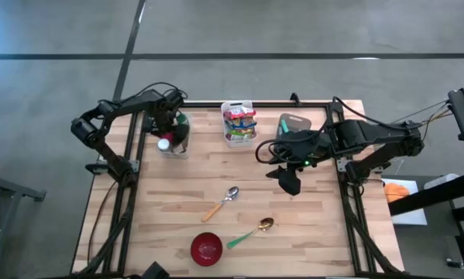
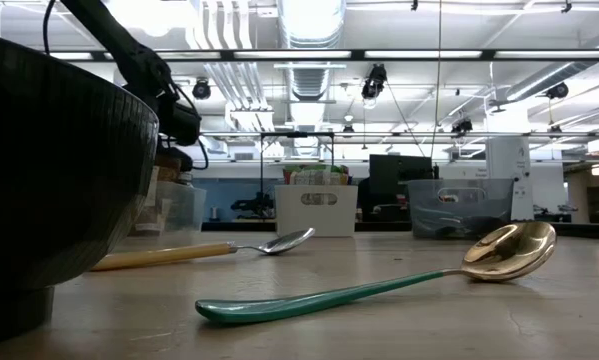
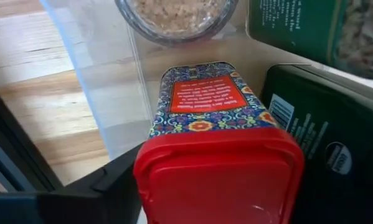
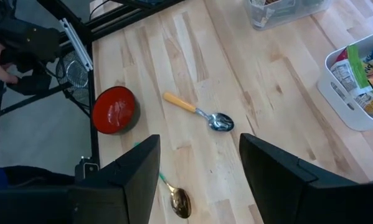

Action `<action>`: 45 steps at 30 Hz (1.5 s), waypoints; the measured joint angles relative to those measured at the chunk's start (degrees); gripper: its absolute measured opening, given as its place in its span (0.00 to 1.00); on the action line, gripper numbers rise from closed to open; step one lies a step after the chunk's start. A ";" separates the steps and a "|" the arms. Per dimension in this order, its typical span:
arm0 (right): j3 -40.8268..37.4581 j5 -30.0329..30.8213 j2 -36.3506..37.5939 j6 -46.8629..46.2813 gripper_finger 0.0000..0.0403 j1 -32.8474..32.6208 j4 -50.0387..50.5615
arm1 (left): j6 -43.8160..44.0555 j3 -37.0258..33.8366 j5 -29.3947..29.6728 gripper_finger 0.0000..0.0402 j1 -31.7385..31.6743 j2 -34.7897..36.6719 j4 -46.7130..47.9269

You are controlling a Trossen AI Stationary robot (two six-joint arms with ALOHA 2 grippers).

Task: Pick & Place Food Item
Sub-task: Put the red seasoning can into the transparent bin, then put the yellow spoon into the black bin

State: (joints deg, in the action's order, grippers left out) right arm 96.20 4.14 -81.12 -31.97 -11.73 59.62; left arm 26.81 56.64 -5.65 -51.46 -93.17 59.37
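1. Two dark arms work at a wooden table (image 1: 293,225). The left hand (image 1: 170,124) reaches down into a clear bin (image 1: 173,143) at the table's far left. The right hand (image 1: 290,182) hovers over bare wood nearer the middle, its fingers apart and holding nothing.

2. The task's thing appears to be a red-capped tin (image 3: 217,143) with a patterned label, standing in the clear bin beside dark green packets (image 3: 335,137) and a jar of grains (image 3: 174,12).

3. The step in hand looks like the grasp or release at this tin. The left wrist view shows one dark finger (image 3: 105,186) just beside the red cap; I cannot tell whether the hand grips the tin.

4. The next move probably calls for a firm hold on the tin and a straight lift clear of its close-packed neighbours.

5. Only the left wrist view shows the tin's label and the crowded bin.

6. The high and right wrist views both show a white basket of snacks (image 1: 238,122), two spoons (image 1: 222,203) and a red bowl (image 1: 207,248).

7. The low view shows those spoons side-on, and the bowl as a dark shape.
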 joint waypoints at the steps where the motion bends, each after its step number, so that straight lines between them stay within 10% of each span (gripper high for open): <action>1: 0.00 0.00 0.00 0.00 0.53 0.00 0.04 | 0.02 0.00 -0.14 0.76 0.00 0.00 0.00; 36: 0.00 0.63 0.02 1.91 0.53 0.00 0.23 | -1.57 13.08 -1.20 0.83 0.60 8.57 12.88; 45: -0.02 5.23 0.04 -4.28 0.53 0.13 7.44 | 2.56 13.94 -1.26 0.83 17.13 16.51 11.91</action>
State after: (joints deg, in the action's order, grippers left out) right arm 96.18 9.37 -81.08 -36.24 -11.60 67.06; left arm 29.37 70.58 -6.91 -34.33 -76.65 71.28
